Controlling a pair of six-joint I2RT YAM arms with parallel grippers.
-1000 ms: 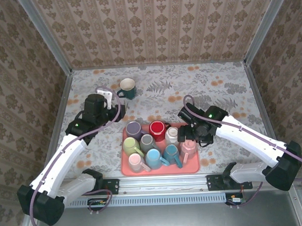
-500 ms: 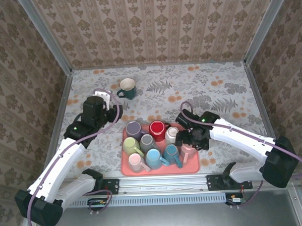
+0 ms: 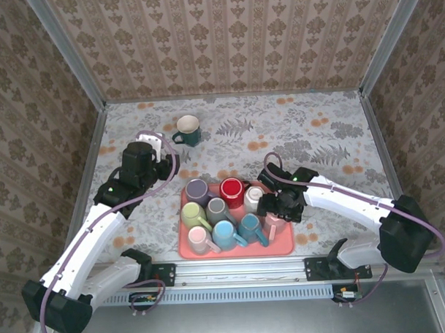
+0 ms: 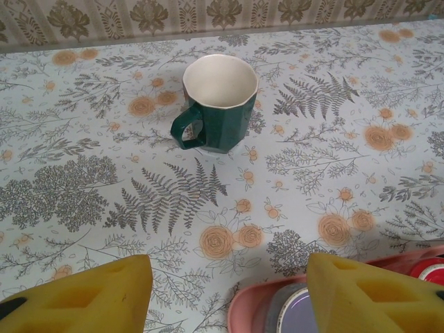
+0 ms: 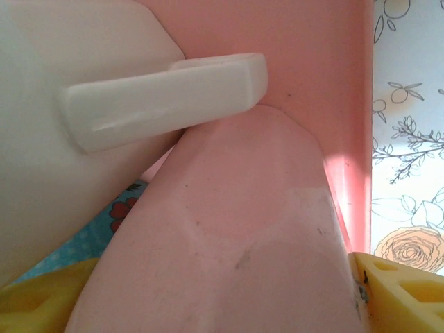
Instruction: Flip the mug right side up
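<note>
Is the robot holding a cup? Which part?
The left gripper is open, holding nothing. The right gripper straddles the pink mug across its body; whether it grips yet cannot be told.

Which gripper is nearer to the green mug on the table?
Left. The left gripper faces the green mug, short of it; the right gripper is farther, around a pink mug in the tray.
</note>
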